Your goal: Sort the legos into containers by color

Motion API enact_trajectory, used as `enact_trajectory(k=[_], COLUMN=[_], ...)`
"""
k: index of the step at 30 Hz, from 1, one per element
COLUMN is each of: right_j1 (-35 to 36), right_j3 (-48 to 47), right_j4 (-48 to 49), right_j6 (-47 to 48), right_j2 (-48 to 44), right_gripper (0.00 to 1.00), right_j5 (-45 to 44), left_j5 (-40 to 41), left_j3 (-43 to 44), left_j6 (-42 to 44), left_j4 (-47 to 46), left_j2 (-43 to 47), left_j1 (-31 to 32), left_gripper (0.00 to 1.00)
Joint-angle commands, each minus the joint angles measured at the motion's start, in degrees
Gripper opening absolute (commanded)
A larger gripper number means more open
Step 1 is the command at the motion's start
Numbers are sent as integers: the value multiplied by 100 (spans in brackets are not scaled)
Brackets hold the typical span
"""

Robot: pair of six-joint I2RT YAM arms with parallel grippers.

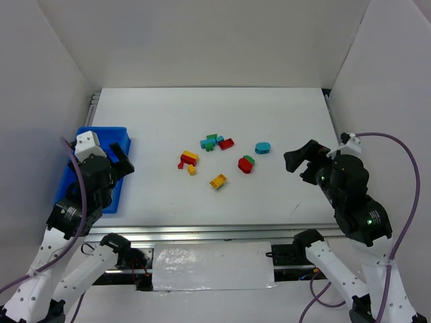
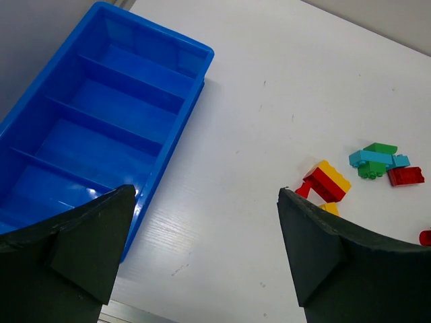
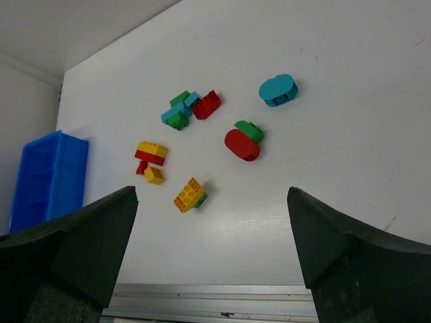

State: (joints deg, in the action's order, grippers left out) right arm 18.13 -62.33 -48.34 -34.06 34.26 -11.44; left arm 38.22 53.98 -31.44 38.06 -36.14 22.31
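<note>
- Legos (image 1: 245, 165) lie scattered mid-table, between the two grippers and touching neither. The tray (image 1: 116, 196) sits beside the left gripper (image 1: 123, 160). The right gripper (image 1: 296, 156) hangs just right of the pile.
- Left wrist: the fingers (image 2: 87, 249) are spread wide and hold nothing. The tray is beyond the left one, and red, yellow, teal and green bricks are beyond the right.
- Right wrist: the fingers (image 3: 81, 235) are parted and bare, with the pile ahead between them.
</note>
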Motion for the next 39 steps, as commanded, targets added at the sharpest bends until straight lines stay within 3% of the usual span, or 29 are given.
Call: enact_trajectory(k=[1,7,11,15,16,19,20,21,23,26,29,39], right_j1=[33,33,33,41,33,33,24,33,41,50,41,41], right_j3=[-289,79,168,203,247,449,467,493,493,581,660,871], right_j4=[79,518,501,500,588,833,869,887,896,940,958,1010], right_j6=[-12,-39,-144,-109,-92,-74,-65,-57,-30,66,119,277], right_j2=[98,-200,-262,-192,-200,-218,-201,-148,-95,-60,-121,-218], right_gripper=[99,99,100,100,100,100,100,100,100,100,99,100], right_j5=[203,731,433,432,458,599,660,817,1029,1390,1531,1540], left_j5=[-33,-665,-1287,-2527,-2625,-1821,-1435,-1449,-1632,-1397,-1334,-1967], left_j3=[-19,-124,33,525,535,596,675,980,1290,1641,1827,2170], left_j6=[112,393,464,288,96,15,94,207,673,1069,1298,1650], left_j4=[-203,-571,-853,-1046,-1264,-1765,-1828,-1811,-1828,-1943,-1969,-2180], left_j2=[46,466,275,-1030,-1270,-2377,-2737,-3489,-4178,-5426,-5973,-7003], left_j1=[-16,28,28,220,726,2010,2702,2909,3199,3333,3324,3158], left_gripper=[100,99,99,100,99,100,99,99,99,100,99,91])
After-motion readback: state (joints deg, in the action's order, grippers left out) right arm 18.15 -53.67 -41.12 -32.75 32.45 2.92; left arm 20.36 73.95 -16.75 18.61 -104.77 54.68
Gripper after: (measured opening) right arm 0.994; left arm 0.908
